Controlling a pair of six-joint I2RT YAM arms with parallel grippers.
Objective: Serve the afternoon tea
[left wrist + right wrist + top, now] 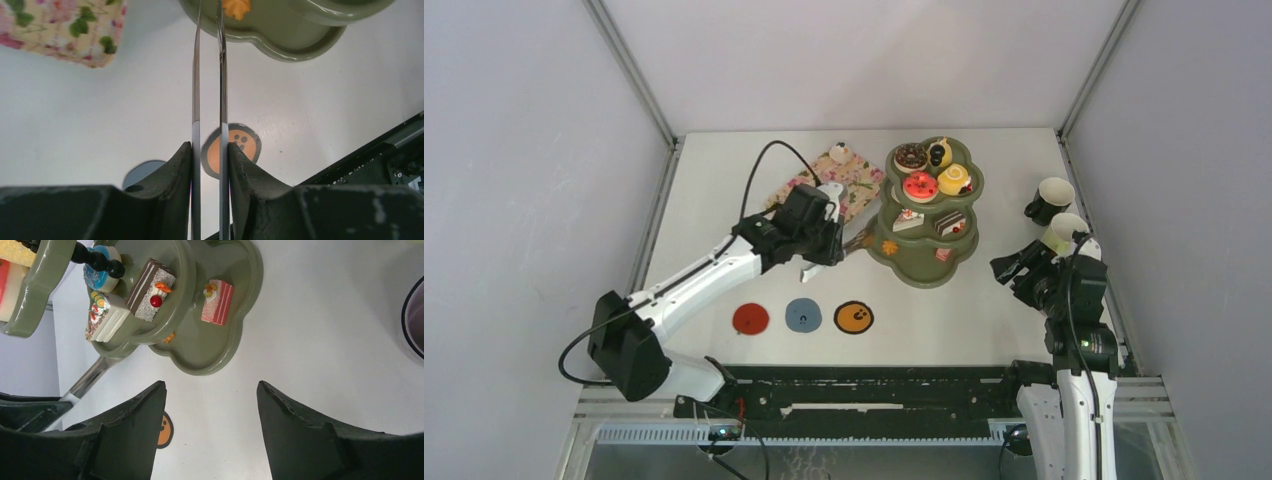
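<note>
Standing by the table (pixel 724 200), I see the olive-green stand (pixel 922 277) right of centre in the overhead view, with its black knob (pixel 937 153) at the top. Its upper tier carries the donuts (pixel 920 185), the middle tier two cake slices (pixel 951 222), and the bottom tier a pink slice (pixel 217 302) and a small orange leaf-shaped piece (pixel 235 7).

The left gripper (pixel 210 146) reaches in from the lower left. Its fingers are pressed against the two thin arms of a pair of metal tongs (pixel 196 75), squeezing them close together with a narrow gap left between. The tongs run up over the rim of the bottom tier, just beside the orange piece, and I cannot tell whether they touch it.

The right gripper (pixel 210 385) hangs at the right edge of the overhead view, its fingers well apart with nothing between them. Two mugs (pixel 1054 198) stand just above it in that frame.

The floral tray (pixel 861 190) lies left of the stand, with a cupcake (pixel 840 152) at its far corner. Three round coasters (pixel 803 315) sit in a row lower down, below the left gripper.
</note>
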